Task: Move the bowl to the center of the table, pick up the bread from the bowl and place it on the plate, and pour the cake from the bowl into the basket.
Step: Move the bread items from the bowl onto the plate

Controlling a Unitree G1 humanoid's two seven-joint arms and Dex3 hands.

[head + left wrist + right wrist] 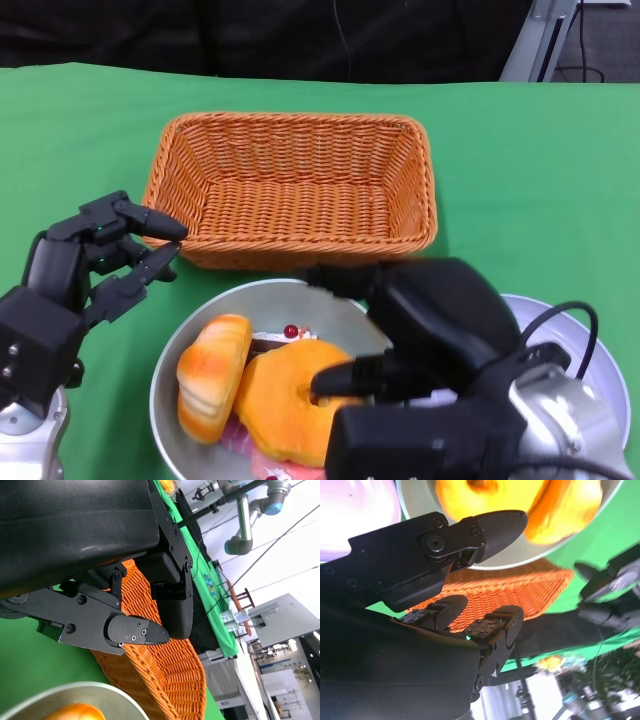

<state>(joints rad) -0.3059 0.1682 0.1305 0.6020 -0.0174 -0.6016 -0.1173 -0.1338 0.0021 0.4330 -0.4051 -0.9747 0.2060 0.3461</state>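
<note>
Both hands are matte black and blocky. The left hand (85, 270) has jointed fingers with small round screw heads and a faint green glow inside. The right hand (440, 350) has a smooth rounded shell; a black cable loops to its silver forearm (565, 420).

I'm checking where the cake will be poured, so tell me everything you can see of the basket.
The basket is rectangular, woven of orange-brown wicker, with sloping walls, a braided rim and a flat woven floor. It stands upright on the green table with its mouth up and nothing inside. The bowl sits just in front of its near wall. The left robot hand hovers by its near-left corner; contact can't be told.
</note>
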